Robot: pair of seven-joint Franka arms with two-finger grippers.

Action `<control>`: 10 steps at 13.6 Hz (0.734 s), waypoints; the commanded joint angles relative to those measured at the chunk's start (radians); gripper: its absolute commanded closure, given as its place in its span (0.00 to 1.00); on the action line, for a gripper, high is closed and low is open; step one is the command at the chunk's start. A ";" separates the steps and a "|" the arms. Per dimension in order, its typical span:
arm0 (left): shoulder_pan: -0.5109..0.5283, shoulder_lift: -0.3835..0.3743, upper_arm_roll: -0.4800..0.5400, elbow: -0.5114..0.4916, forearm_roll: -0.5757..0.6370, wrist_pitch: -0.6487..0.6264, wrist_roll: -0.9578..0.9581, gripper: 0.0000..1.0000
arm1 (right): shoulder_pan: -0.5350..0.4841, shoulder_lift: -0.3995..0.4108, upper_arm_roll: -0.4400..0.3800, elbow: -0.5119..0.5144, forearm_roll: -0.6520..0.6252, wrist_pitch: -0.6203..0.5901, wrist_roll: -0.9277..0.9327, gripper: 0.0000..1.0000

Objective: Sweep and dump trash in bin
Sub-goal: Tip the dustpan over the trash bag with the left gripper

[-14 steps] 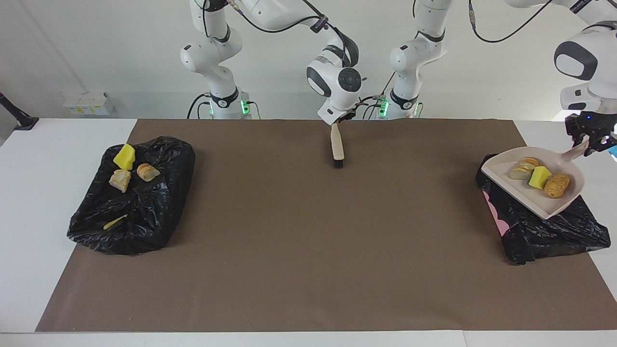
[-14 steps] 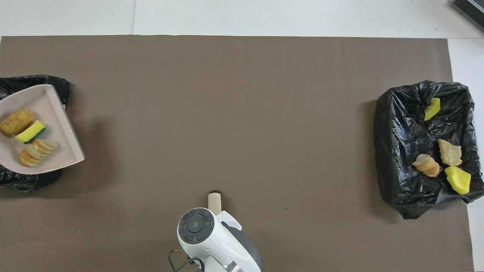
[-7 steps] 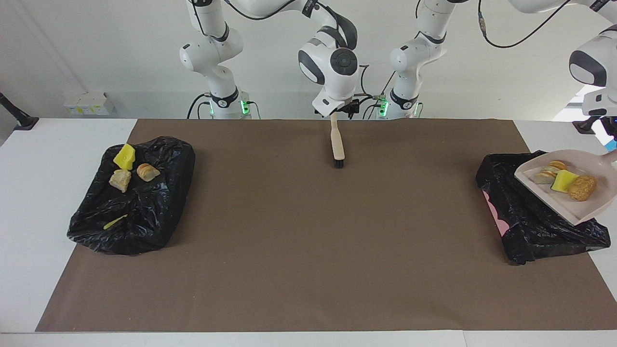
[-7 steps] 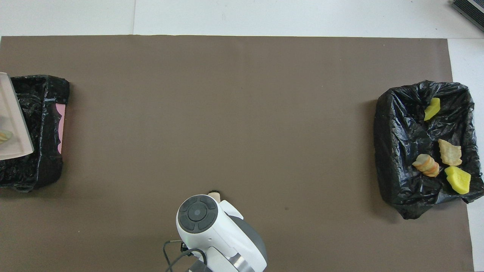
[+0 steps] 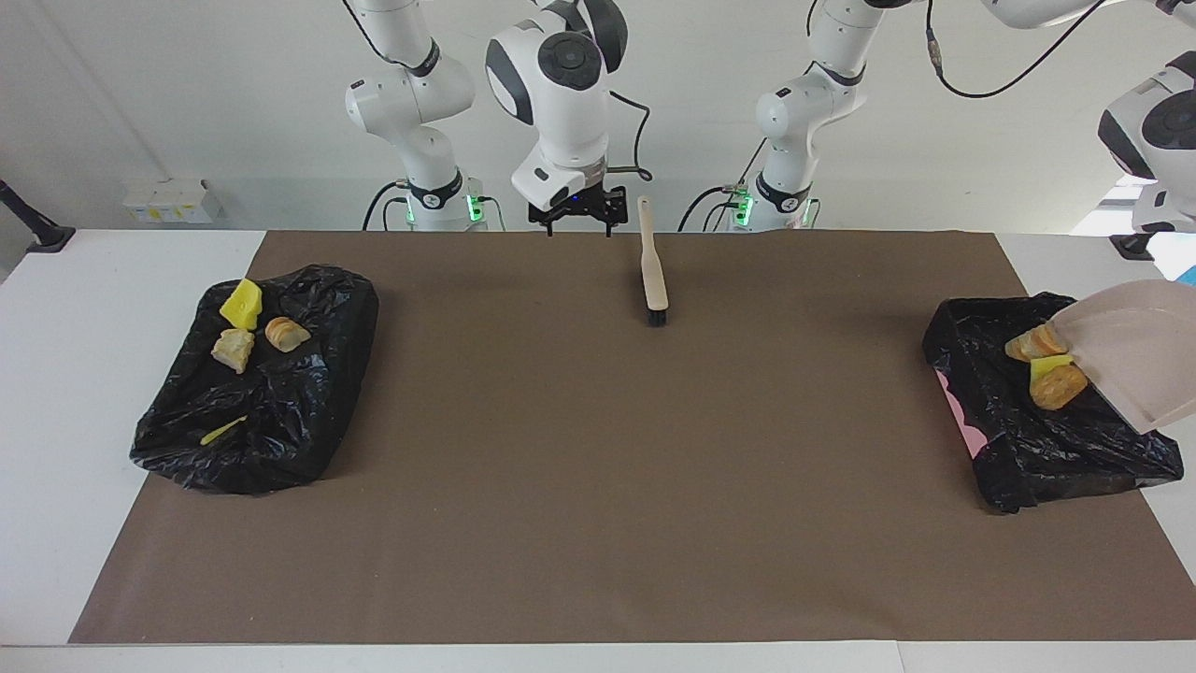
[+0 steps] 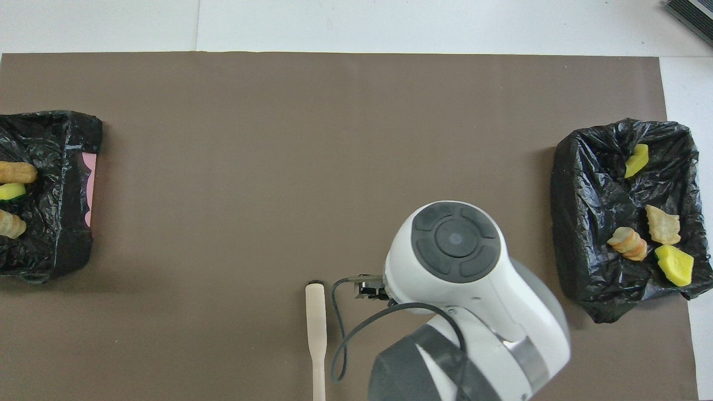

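The pink dustpan hangs steeply tilted over the black-lined bin at the left arm's end. Its handle and my left gripper are out of view. Three trash chunks, a striped tan one, a yellow-green one and an orange-brown one, are at the pan's lip over the liner. In the overhead view these chunks show in that bin. The wooden brush lies free on the mat. My right gripper hangs open beside its handle, holding nothing.
A second black-lined bin at the right arm's end holds several trash chunks. A brown mat covers the table. In the overhead view the right arm's wrist hides part of the mat beside the brush.
My right gripper opened, let go of the brush, rose and swung toward the right arm's end. The dustpan moved outward and tipped, and its three chunks slid to its lip over the bin.
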 commanded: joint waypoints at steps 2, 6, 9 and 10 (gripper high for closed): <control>-0.042 -0.059 0.009 -0.024 0.180 -0.013 -0.054 1.00 | -0.154 -0.042 0.000 0.033 -0.041 -0.023 -0.293 0.00; -0.098 -0.138 0.001 -0.044 0.193 -0.107 -0.048 1.00 | -0.273 -0.044 -0.010 0.079 -0.137 -0.019 -0.505 0.00; -0.197 -0.161 0.000 -0.073 0.042 -0.292 -0.068 1.00 | -0.381 -0.042 -0.013 0.113 -0.142 -0.029 -0.540 0.00; -0.223 -0.161 0.000 -0.073 -0.060 -0.353 -0.100 1.00 | -0.414 -0.041 -0.014 0.119 -0.139 -0.028 -0.541 0.00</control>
